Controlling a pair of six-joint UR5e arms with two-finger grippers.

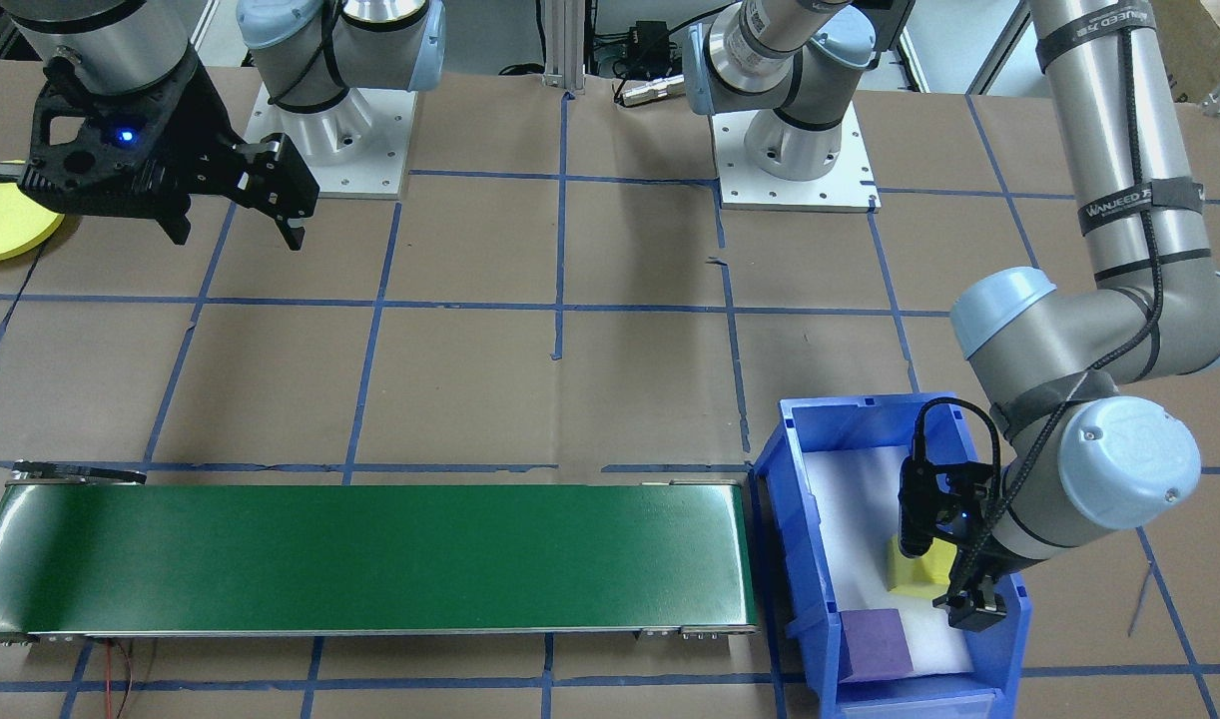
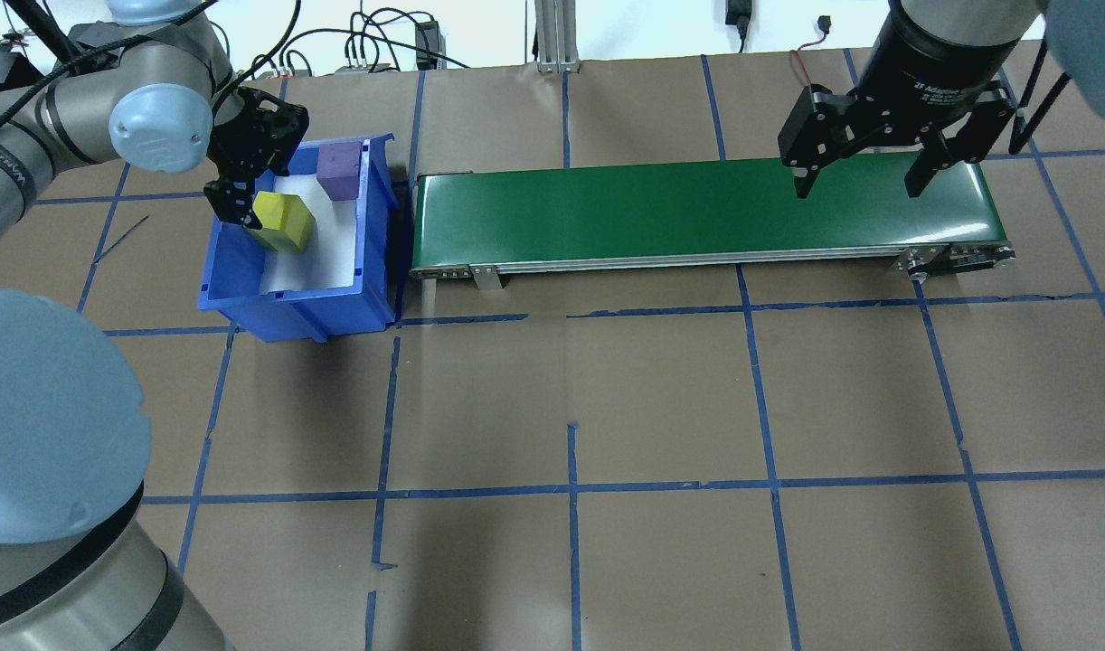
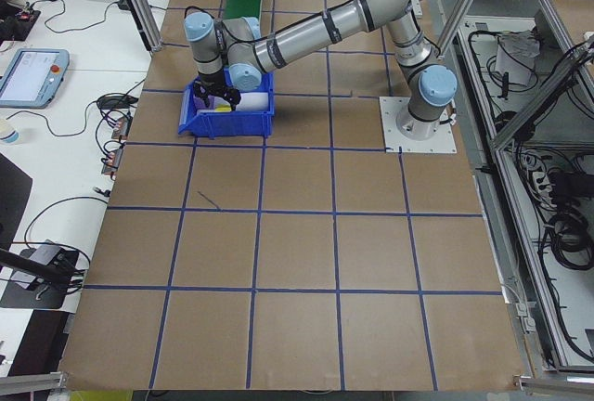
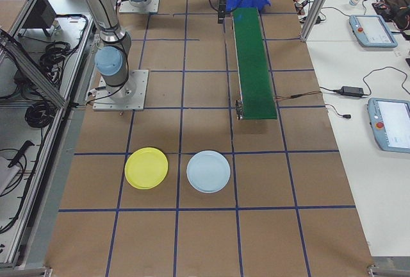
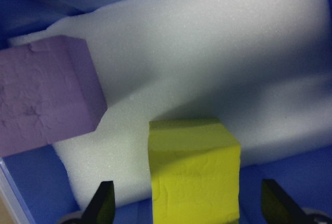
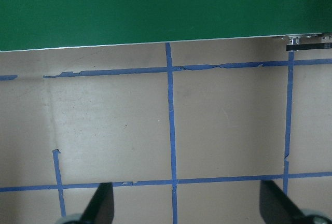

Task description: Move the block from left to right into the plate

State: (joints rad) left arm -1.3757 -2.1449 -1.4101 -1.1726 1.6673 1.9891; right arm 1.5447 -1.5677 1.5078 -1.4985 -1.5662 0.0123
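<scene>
Brown surface (image 2: pixel 661 398), taped in blue squares, carries a green belt (image 2: pixel 697 212) and blue bin (image 2: pixel 286 303). Inside the bin, the left tool (image 5: pixel 187 206) hangs spread around the yellow block (image 5: pixel 194 175), not clamped; a purple block (image 5: pixel 44 97) sits beside. Right tool (image 2: pixel 858 176) hovers spread over bare table beside the belt. Yellow plate (image 4: pixel 146 168) lies well apart.

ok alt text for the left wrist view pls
Between the open left hand fingers stands a yellow foam cube, not yet gripped, on white foam padding inside a blue plastic bin. A purple foam block sits to the left.
</scene>
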